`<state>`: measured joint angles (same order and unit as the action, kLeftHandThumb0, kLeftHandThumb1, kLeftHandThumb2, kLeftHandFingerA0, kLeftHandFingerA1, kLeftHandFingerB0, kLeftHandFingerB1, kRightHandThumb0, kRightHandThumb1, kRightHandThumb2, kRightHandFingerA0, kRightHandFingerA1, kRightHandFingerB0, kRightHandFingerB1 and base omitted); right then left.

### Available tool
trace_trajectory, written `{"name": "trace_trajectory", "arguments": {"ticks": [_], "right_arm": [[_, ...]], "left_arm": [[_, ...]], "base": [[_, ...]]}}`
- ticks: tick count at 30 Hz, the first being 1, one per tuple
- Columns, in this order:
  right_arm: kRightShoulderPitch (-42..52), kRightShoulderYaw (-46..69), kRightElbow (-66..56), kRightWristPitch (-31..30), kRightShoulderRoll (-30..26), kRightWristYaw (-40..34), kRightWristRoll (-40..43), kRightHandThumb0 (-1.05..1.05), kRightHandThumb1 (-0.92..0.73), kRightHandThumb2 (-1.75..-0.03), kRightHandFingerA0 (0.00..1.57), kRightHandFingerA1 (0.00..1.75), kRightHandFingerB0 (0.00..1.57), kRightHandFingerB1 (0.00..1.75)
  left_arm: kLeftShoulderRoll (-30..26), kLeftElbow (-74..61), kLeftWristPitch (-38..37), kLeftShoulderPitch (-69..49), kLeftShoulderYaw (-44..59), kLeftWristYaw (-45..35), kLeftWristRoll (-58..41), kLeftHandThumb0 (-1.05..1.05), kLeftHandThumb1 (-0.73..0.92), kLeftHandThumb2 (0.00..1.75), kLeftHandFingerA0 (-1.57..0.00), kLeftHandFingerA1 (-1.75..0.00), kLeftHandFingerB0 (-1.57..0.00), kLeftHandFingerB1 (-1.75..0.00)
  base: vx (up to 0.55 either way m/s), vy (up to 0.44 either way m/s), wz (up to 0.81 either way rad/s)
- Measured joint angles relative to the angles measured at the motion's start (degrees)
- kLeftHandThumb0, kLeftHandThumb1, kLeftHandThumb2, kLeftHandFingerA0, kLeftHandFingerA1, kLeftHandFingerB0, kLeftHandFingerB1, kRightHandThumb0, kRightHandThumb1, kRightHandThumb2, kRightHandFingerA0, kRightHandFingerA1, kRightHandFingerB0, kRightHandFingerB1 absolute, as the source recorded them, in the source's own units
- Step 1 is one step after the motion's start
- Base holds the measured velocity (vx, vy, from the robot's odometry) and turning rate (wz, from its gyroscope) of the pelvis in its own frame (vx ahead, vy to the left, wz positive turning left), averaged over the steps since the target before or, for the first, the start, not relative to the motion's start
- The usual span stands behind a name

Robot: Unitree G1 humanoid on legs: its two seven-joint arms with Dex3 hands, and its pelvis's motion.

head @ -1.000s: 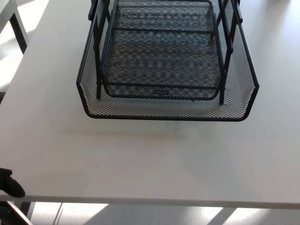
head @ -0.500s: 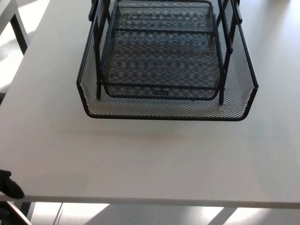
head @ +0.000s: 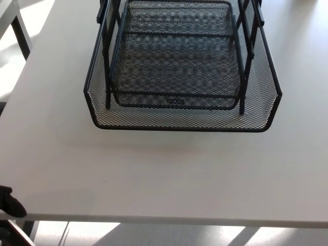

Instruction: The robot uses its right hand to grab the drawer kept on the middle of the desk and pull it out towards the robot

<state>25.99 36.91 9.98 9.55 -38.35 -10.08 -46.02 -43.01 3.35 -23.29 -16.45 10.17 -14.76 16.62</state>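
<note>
Almost nothing has changed over the last second: the black mesh drawer [head: 182,115] sits exactly where it was, so, by my reading, the pull has either finished or not begun. The right hand is out of view. Only a dark tip of the left hand [head: 11,202] shows at the tabletop's [head: 169,174] near left corner; its fingers cannot be judged. The drawer projects from its wire frame [head: 108,56], rounded front facing the near edge, empty, centred toward the far edge.
</note>
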Motion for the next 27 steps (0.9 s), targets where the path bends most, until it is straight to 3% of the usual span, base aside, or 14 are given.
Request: {"name": "trace_trajectory", "arguments": {"ticks": [1, 2, 5, 7, 9, 10, 11, 12, 13, 15, 16, 25, 26, 27], "right_arm": [[-0.5, -0.9, 2.0, -0.1, 0.0, 0.0, 0.0, -0.81, -0.56, -0.59, 0.01, 0.51, 0.05, 0.46], [-1.1, -1.6, 3.8, -0.1, 0.0, 0.0, 0.0, -0.82, -0.51, -0.88, 0.01, 0.46, 0.06, 0.49], [-3.2, -4.3, 9.9, -0.3, 0.1, 0.0, 0.0, -0.78, -0.47, -0.88, 0.02, 0.42, 0.03, 0.50], [-4.5, -5.9, 13.3, -0.4, 0.2, -0.1, 0.0, -0.78, -0.56, -0.57, 0.01, 0.51, 0.06, 0.46], [-6.6, -8.0, 17.9, -0.5, 0.5, -0.2, 0.1, -0.80, -0.57, -0.58, 0.01, 0.57, 0.05, 0.47], [-7.3, -8.9, 19.5, -0.6, 0.8, -0.3, 0.1, -0.79, -0.49, -0.89, 0.00, 0.56, 0.06, 0.54], [-8.3, -10.0, 21.6, -0.6, 1.1, -0.5, 0.1, -0.79, -0.49, -0.89, 0.00, 0.56, 0.06, 0.54], [-9.4, -11.2, 23.7, -0.8, 1.7, -0.8, 0.1, -0.42, -0.25, -0.89, 0.00, 0.54, 0.00, 0.52], [-10.0, -11.9, 24.9, -0.9, 2.0, -1.0, 0.1, -0.42, -0.24, -0.89, 0.00, 0.54, 0.00, 0.52], [-12.9, -15.4, 29.6, -1.8, 4.5, -2.4, 0.3, -0.41, -0.26, -0.90, 0.01, 0.54, 0.00, 0.52], [-14.2, -17.4, 31.6, -2.4, 6.1, -3.3, 0.5, -0.75, -0.58, -0.58, 0.07, 0.53, 0.13, 0.47], [-17.0, -25.2, 36.1, -4.3, 8.9, -8.7, 2.8, -0.74, -0.60, -0.58, 0.06, 0.56, 0.12, 0.47], [-17.0, -25.6, 36.4, -4.5, 8.9, -9.2, 3.1, -0.41, -0.32, -0.93, 0.01, 0.54, 0.00, 0.52], [-17.0, -25.7, 36.5, -4.5, 8.9, -9.4, 3.3, -0.41, -0.32, -0.93, 0.01, 0.54, 0.00, 0.52]], "left_arm": [[0.0, 0.0, 0.0, 0.0, 0.0, 0.0, 0.0, -0.31, 0.55, 0.56, -0.78, -0.85, -0.78, -0.56], [0.0, 0.0, 0.0, 0.0, 0.0, 0.0, 0.0, -0.30, 0.55, 0.56, -0.79, -0.83, -0.79, -0.55], [0.0, 0.1, 0.0, 0.1, 0.0, 0.0, 0.0, -0.30, 0.55, 0.57, -0.78, -0.84, -0.79, -0.56], [0.0, 0.1, 0.0, 0.1, 0.0, 0.0, 0.0, -0.32, 0.56, 0.56, -0.80, -0.86, -0.79, -0.57], [0.0, 0.1, 0.0, 0.1, 0.0, 0.0, 0.0, -0.32, 0.55, 0.56, -0.77, -0.86, -0.78, -0.59], [0.0, 0.1, 0.0, 0.1, 0.0, 0.0, 0.0, -0.32, 0.55, 0.56, -0.79, -0.87, -0.79, -0.59], [0.0, 0.2, 0.0, 0.1, 0.0, 0.0, 0.0, -0.32, 0.55, 0.56, -0.79, -0.87, -0.79, -0.59], [0.0, 0.2, 0.0, 0.1, 0.0, 0.0, 0.0, -0.32, 0.55, 0.56, -0.81, -0.87, -0.80, -0.57], [0.0, 0.2, 0.0, 0.1, 0.0, 0.0, 0.0, -0.31, 0.56, 0.56, -0.79, -0.86, -0.79, -0.58], [0.0, 0.4, 0.0, 0.0, 0.1, 0.1, 0.0, -0.31, 0.56, 0.56, -0.78, -0.86, -0.78, -0.57], [0.0, 0.5, 0.0, 0.0, 0.1, 0.1, 0.0, -0.31, 0.56, 0.56, -0.78, -0.86, -0.78, -0.57], [0.0, 1.3, -0.1, 0.0, 0.4, 0.1, 0.1, -0.31, 0.55, 0.57, -0.78, -0.83, -0.79, -0.56], [0.0, 1.3, -0.1, 0.0, 0.4, 0.1, 0.1, -0.30, 0.55, 0.56, -0.78, -0.84, -0.79, -0.56], [0.0, 1.3, -0.1, 0.0, 0.4, 0.1, 0.1, -0.30, 0.55, 0.56, -0.78, -0.84, -0.79, -0.56]], "base": [[0.00, 0.000, 0.00], [0.00, 0.000, 0.00], [0.00, 0.000, 0.00], [0.00, 0.000, 0.00], [0.00, 0.000, 0.00], [0.00, 0.000, 0.00], [0.00, 0.000, 0.00], [0.00, 0.000, 0.00], [0.00, 0.000, 0.00], [0.00, 0.000, 0.00], [0.00, 0.000, 0.00], [0.00, 0.000, 0.00], [0.00, 0.000, 0.00], [0.00, 0.000, 0.00]]}}
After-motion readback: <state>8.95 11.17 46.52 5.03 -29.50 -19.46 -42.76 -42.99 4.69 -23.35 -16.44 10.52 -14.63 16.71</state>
